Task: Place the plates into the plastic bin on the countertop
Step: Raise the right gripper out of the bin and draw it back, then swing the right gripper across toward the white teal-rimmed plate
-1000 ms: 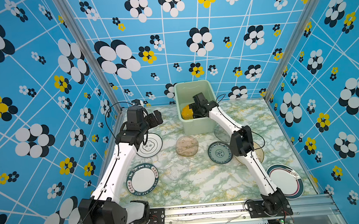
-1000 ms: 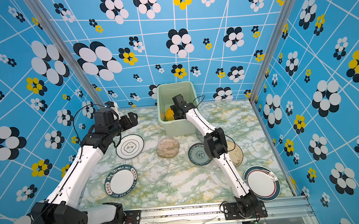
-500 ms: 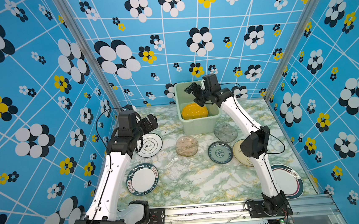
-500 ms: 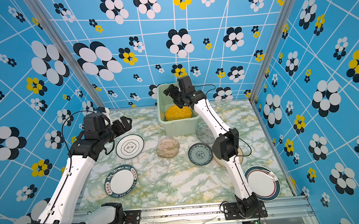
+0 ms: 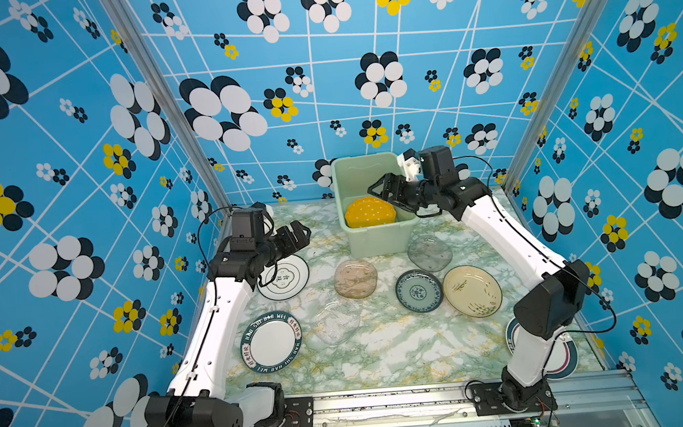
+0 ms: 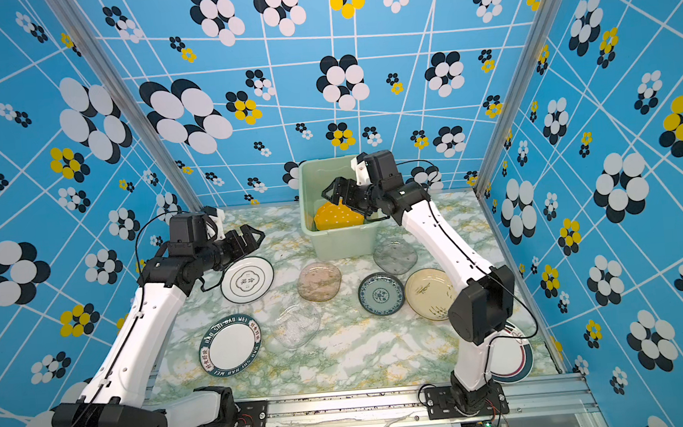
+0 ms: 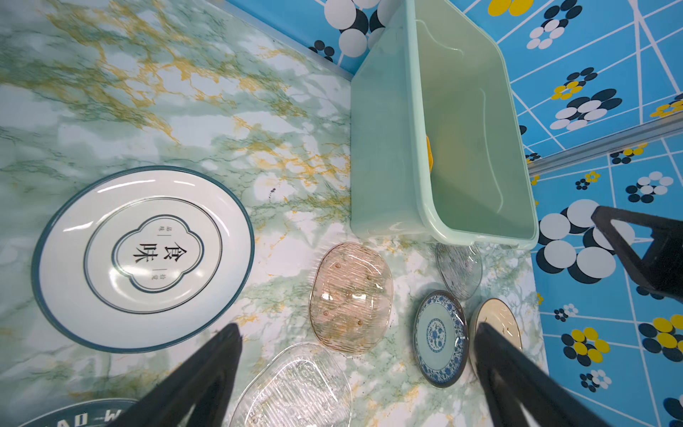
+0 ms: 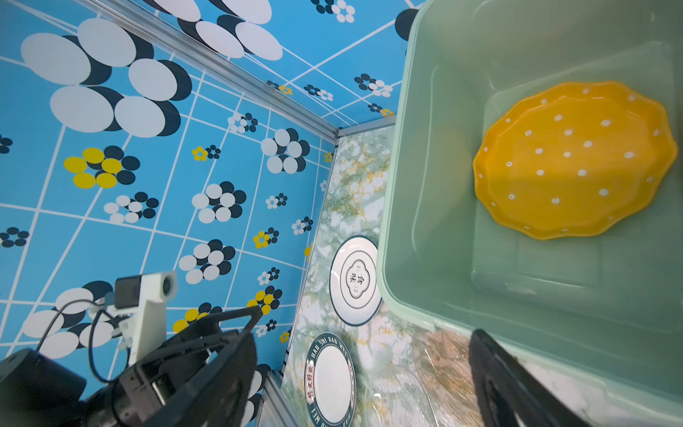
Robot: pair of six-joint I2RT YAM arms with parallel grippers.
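Note:
The pale green plastic bin stands at the back of the marble countertop, and a yellow white-dotted plate lies inside it. My right gripper hovers open and empty over the bin's right side, above that plate. My left gripper is open and empty above the far edge of a white dark-rimmed plate. On the countertop lie a lettered dark-rimmed plate, brown glass, clear glass, grey glass, blue-patterned and cream plates.
A white plate with a dark and red rim lies at the front right corner, partly under the right arm. Blue flowered walls close in three sides. A metal rail with the arm bases runs along the front edge.
My right gripper rose out of the bin and drew back to its right side, leaving the yellow plate inside. The left arm shifted only slightly.

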